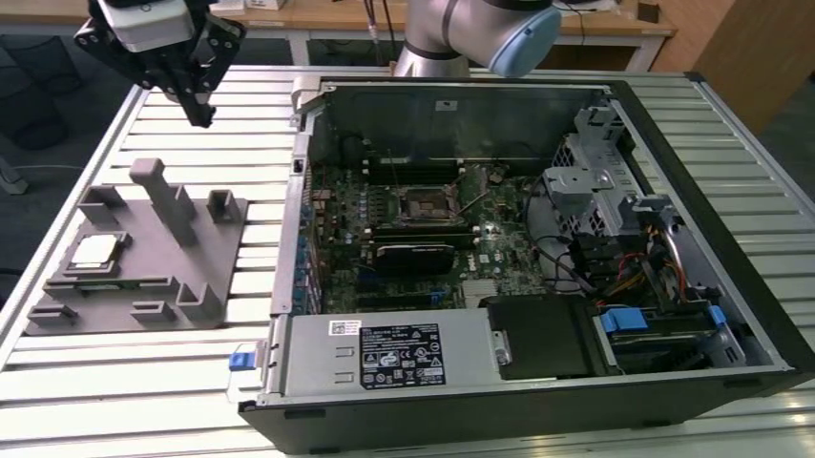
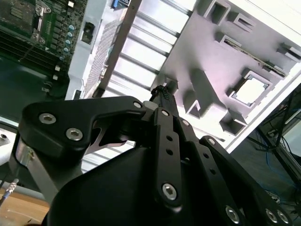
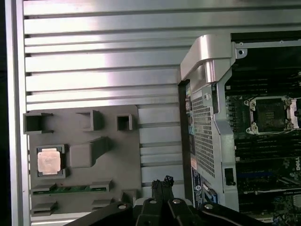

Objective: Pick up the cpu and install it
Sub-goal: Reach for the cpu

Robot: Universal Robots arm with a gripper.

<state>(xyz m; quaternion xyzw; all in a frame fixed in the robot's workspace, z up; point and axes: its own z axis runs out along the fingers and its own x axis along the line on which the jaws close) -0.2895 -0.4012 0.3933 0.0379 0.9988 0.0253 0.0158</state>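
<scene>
The cpu (image 1: pixel 95 250) is a small pale silver square lying flat in a recess of the grey plastic block (image 1: pixel 140 286) at the exterior view's left. Both wrist views show the cpu (image 3: pixel 49 161) (image 2: pixel 249 90) seated in that block (image 3: pixel 117 165) (image 2: pixel 211 56). My gripper (image 1: pixel 201 118) hangs high above the table, beyond the block's far end, shut with nothing between its fingers. Its closed tips (image 3: pixel 162 181) (image 2: pixel 162 89) appear in both wrist views, well apart from the cpu. The silver socket frame (image 1: pixel 427 202) (image 3: pixel 270 115) sits on the motherboard inside the open computer case (image 1: pixel 510 105).
The case lies on its side on a slatted metal table (image 1: pixel 128 382), right of the block. Its raised wall (image 1: pixel 296 191) stands between block and motherboard. A grey power supply (image 1: pixel 382 353), drive cages (image 1: pixel 593 181) and cables fill the case. The arm's base (image 1: pixel 446 38) stands behind it.
</scene>
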